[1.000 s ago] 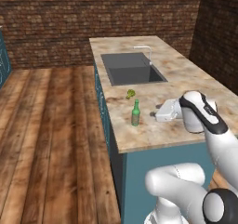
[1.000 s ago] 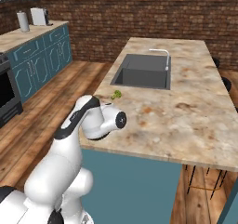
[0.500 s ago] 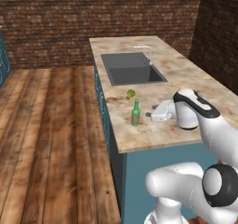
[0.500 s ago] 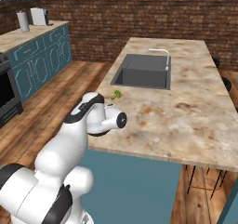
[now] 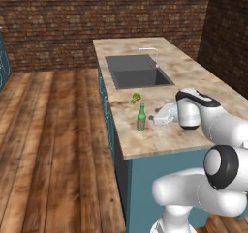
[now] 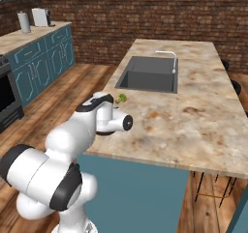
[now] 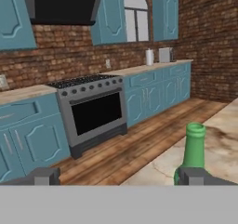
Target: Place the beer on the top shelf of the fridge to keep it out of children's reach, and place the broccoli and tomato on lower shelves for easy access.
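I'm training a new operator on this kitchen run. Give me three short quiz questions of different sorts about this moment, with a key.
1. True or false: the gripper is closed on the beer.
2. What lies nearer the sink: the beer or the broccoli?
3. In the hand view, the bottle's neck stands by: A) the right fingertip, B) the left fingertip, C) midway between them.

Key: 1. False; the jaws are open and the bottle stands free on the counter. 2. The broccoli. 3. A.

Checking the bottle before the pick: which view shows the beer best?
The left base view: the whole beer stands upright on the counter near its edge, clear of the tool. The hand view gives just its green neck behind one fingertip. In the right base view the arm covers it.
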Robot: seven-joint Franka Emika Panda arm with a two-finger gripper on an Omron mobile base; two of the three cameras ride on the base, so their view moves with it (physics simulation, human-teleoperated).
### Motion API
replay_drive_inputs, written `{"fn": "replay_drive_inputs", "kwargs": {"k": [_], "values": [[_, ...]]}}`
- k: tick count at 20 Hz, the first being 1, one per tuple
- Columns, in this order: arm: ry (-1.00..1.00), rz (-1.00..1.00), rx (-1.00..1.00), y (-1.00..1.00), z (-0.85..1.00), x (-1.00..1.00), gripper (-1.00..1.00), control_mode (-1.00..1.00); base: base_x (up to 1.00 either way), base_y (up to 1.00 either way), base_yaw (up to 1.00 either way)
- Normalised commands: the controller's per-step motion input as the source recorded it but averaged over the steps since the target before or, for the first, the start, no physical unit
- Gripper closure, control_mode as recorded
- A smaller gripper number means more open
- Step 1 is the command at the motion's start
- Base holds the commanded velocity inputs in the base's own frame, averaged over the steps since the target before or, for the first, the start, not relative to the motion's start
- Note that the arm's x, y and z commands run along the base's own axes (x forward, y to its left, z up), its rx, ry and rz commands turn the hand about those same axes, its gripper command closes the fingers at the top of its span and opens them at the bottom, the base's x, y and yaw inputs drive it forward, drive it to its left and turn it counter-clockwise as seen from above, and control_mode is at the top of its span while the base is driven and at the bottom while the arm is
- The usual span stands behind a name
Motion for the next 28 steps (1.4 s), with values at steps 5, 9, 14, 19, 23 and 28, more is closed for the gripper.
{"fn": "replay_drive_inputs", "kwargs": {"k": [5, 9, 14, 19, 23, 28], "values": [[0.00, 0.00, 0.00, 0.07, -0.11, 0.30, -1.00, -1.00, 0.00, 0.00, 0.00], [0.00, 0.00, 0.00, 0.06, -0.11, 0.33, -1.00, -1.00, 0.00, 0.00, 0.00], [0.00, 0.00, 0.00, 0.01, -0.12, 0.34, -1.00, -1.00, 0.00, 0.00, 0.00], [0.00, 0.00, 0.00, 0.00, -0.13, 0.36, -1.00, -1.00, 0.00, 0.00, 0.00], [0.00, 0.00, 0.00, 0.00, -0.14, 0.36, -1.00, -1.00, 0.00, 0.00, 0.00], [0.00, 0.00, 0.00, 0.00, -0.18, 0.34, -1.00, -1.00, 0.00, 0.00, 0.00]]}}
